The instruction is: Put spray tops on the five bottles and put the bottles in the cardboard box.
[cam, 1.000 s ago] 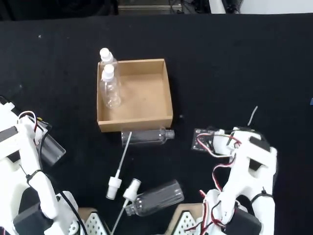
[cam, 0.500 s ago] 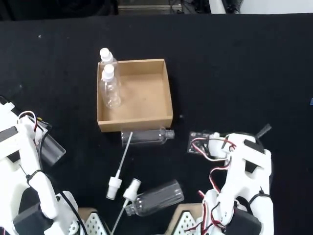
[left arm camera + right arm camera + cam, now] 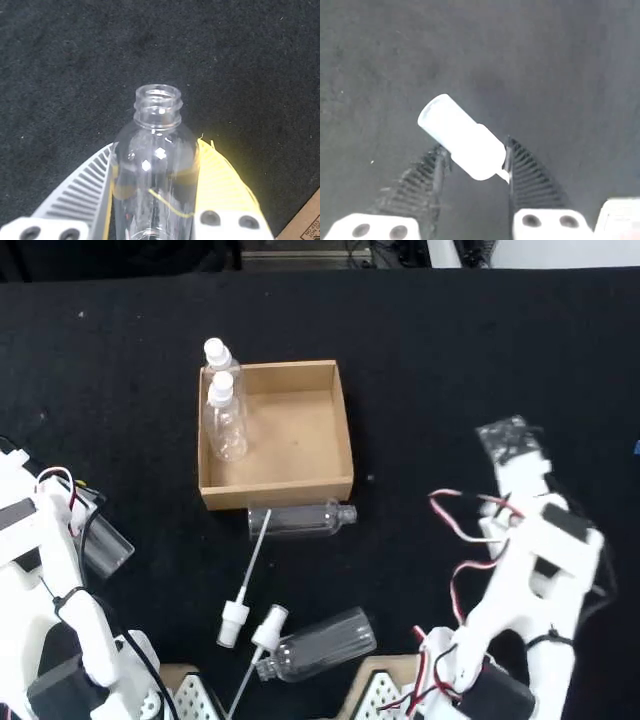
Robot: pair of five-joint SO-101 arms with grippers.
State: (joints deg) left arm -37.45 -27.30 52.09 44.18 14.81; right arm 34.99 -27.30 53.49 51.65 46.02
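Observation:
My left gripper (image 3: pixel 156 150) is shut on a clear bottle (image 3: pixel 156 165) whose neck is open and bare. In the high view this bottle (image 3: pixel 105 545) sits by the left arm (image 3: pixel 45 540) at the table's left edge. A white spray top (image 3: pixel 462 137) is gripped by my shut right gripper (image 3: pixel 476 150), and the right arm (image 3: pixel 530 550) is at the right. The cardboard box (image 3: pixel 345 430) holds two topped bottles (image 3: pixel 226 420), both along its left side. One open bottle (image 3: pixel 300 520) lies before the box, another (image 3: pixel 325 643) nearer the front.
Two loose spray tops (image 3: pixel 234 621) (image 3: pixel 270 626) with long thin tubes lie between the two lying bottles. The black cloth to the right of the box is bare. A corner of the cardboard box (image 3: pixel 306 220) shows in the left wrist view.
The right arm has turned its gripper and moved a little to the right, carrying the spray top. The left arm and the bottles have stayed still.

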